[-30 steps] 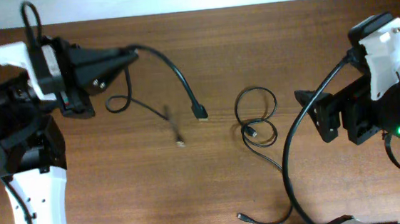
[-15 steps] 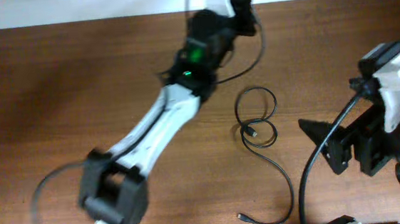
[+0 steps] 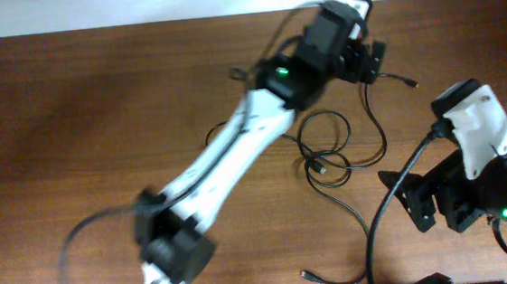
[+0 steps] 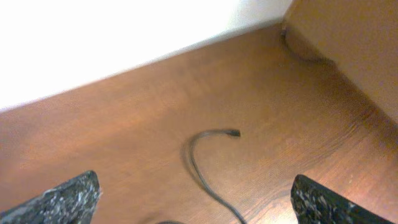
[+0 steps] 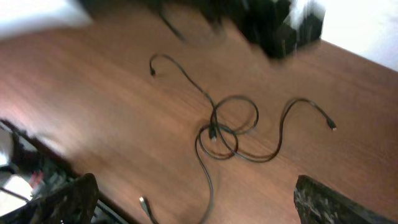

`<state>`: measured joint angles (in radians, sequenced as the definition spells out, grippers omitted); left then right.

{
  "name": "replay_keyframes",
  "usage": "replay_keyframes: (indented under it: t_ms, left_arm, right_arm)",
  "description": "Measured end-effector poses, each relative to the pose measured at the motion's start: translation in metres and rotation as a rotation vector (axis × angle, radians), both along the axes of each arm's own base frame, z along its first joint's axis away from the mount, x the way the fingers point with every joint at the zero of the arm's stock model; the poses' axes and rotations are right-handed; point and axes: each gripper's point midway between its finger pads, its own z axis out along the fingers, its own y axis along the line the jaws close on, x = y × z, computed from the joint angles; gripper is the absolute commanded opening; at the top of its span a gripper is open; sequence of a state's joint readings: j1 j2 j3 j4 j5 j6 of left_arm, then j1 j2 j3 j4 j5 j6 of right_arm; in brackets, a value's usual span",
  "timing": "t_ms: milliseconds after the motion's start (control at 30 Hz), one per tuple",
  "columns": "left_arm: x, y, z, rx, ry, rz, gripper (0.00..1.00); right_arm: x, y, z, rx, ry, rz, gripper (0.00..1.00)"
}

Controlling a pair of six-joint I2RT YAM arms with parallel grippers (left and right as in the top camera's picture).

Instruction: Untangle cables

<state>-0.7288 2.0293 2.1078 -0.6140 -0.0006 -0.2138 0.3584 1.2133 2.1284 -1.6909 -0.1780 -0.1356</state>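
The cables are two thin black cords. Their tangled loops point(image 3: 325, 150) lie on the wooden table at centre right, and show again in the right wrist view as loops point(image 5: 229, 126). One plug end point(image 3: 411, 82) lies at the back right, another plug point(image 3: 306, 274) near the front edge. My left gripper point(image 3: 374, 60) reaches across to the back right; its jaws stand wide open over a free cable end point(image 4: 231, 132), touching nothing. My right gripper point(image 3: 407, 201) hovers open at the right, facing the loops.
The long white left arm point(image 3: 236, 152) lies diagonally across the table and hides part of a cord. A thick black arm wire point(image 3: 374, 232) curves beside the right gripper. A tan wall or box point(image 4: 354, 50) rises past the table's back corner.
My left arm swung from the far left across to the back right and its jaws opened, letting go of the cable end, which now lies at the back right. The right arm shifted slightly.
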Motion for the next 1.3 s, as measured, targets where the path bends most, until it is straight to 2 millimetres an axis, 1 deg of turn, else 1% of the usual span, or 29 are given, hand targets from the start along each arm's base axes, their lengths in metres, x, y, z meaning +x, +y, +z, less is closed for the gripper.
replay_keyframes:
  t_ms: [67,133,167,200,267,333,367,400,433,500,533,567,600,633,667,700,733,767,800,867,900,933,967,1000,1033,1067,1133,1233,1300]
  left_arm:
    - [-0.043,0.047,0.118,-0.044,-0.204,-0.036,0.99]
    - [-0.092,0.087,0.201,-0.097,-0.378,-0.061,0.99]
    - [-0.111,0.103,0.236,-0.124,-0.478,-0.067,0.99]
    - [-0.119,0.113,0.256,-0.134,-0.551,-0.057,0.99]
    - [-0.121,0.131,0.277,-0.105,-0.648,0.006,0.99]
    - [-0.124,0.151,0.286,-0.068,-0.686,0.074,0.99]
    - [-0.126,0.167,0.288,-0.031,-0.693,0.131,0.99]
    - [-0.125,0.172,0.289,-0.019,-0.697,0.157,0.99]
    - [-0.124,0.175,0.292,-0.016,-0.708,0.174,0.99]
    - [-0.12,0.184,0.287,0.053,-0.722,0.215,0.99]
    - [-0.117,0.191,0.281,0.082,-0.72,0.25,0.99]
    - [-0.115,0.205,0.265,0.121,-0.708,0.283,0.99]
    - [-0.112,0.222,0.252,0.145,-0.705,0.329,0.99]
    - [-0.114,0.252,0.23,0.176,-0.701,0.398,0.99]
    - [-0.126,0.286,0.211,0.186,-0.715,0.471,0.99]
    - [-0.14,0.307,0.195,0.18,-0.731,0.497,0.99]
    - [-0.162,0.317,0.188,0.143,-0.771,0.482,0.99]
    - [-0.172,0.314,0.188,0.11,-0.789,0.446,0.99]
    - [-0.178,0.308,0.185,0.075,-0.784,0.401,0.99]
    - [-0.174,0.295,0.167,0.058,-0.715,0.341,0.99]
    - [-0.171,0.29,0.153,0.058,-0.661,0.317,0.99]
    - [-0.168,0.287,0.144,0.064,-0.629,0.307,0.99]
    - [-0.167,0.285,0.136,0.072,-0.6,0.298,0.99]
    - [-0.168,0.285,0.133,0.074,-0.586,0.294,0.99]
    - [-0.169,0.285,0.129,0.078,-0.569,0.29,0.99]
    - [-0.169,0.285,0.123,0.087,-0.55,0.286,0.99]
    - [-0.17,0.285,0.114,0.107,-0.52,0.279,0.99]
    - [-0.171,0.285,0.109,0.12,-0.501,0.275,0.99]
    - [-0.171,0.286,0.108,0.122,-0.498,0.275,0.99]
  right_arm:
    - [0.005,0.02,-0.022,-0.035,0.047,0.162,0.99]
    - [0.032,0.049,-0.036,-0.028,0.047,0.327,0.99]
    - [0.062,0.069,-0.03,0.001,-0.037,0.389,0.99]
    - [0.079,0.078,-0.018,0.019,-0.126,0.412,0.99]
    - [0.107,0.092,0.037,0.051,-0.415,0.439,0.99]
    - [0.116,0.092,0.083,0.04,-0.634,0.438,0.99]
    - [0.126,0.086,0.123,0.0,-0.827,0.388,0.99]
    - [0.129,0.081,0.13,-0.018,-0.861,0.361,0.99]
    - [0.135,0.074,0.128,-0.047,-0.853,0.311,0.99]
    - [0.137,0.055,0.109,-0.1,-0.82,0.23,0.99]
    - [0.134,0.043,0.098,-0.12,-0.821,0.188,0.99]
    - [0.126,0.023,0.088,-0.144,-0.853,0.112,0.99]
    - [0.108,-0.006,0.072,-0.142,-0.916,0.008,0.99]
    - [0.088,-0.026,0.053,-0.15,-0.921,-0.062,0.99]
    - [0.064,-0.039,0.067,-0.103,-1.011,-0.122,0.99]
    - [0.042,-0.053,0.07,-0.032,-1.019,-0.199,0.99]
    - [0.034,-0.056,0.07,0.039,-0.993,-0.234,0.99]
    - [0.039,-0.046,0.05,0.109,-0.88,-0.201,0.99]
    - [0.056,-0.029,0.014,0.165,-0.701,-0.138,0.99]
    - [0.078,-0.003,-0.049,0.216,-0.392,-0.04,0.99]
    - [0.09,0.016,-0.108,0.24,-0.125,0.04,0.99]
    - [0.091,0.027,-0.15,0.241,0.068,0.097,1.0]
    - [0.082,0.044,-0.199,0.236,0.297,0.197,0.93]
    - [0.073,0.055,-0.221,0.231,0.408,0.269,0.87]
    - [0.059,0.069,-0.248,0.204,0.519,0.395,0.95]
    - [0.054,0.079,-0.27,0.177,0.594,0.456,0.98]
    - [0.055,0.077,-0.305,0.053,0.641,0.504,0.99]
    - [0.067,0.048,-0.344,-0.162,0.683,0.442,0.99]
    - [0.078,0.031,-0.353,-0.275,0.655,0.402,0.99]
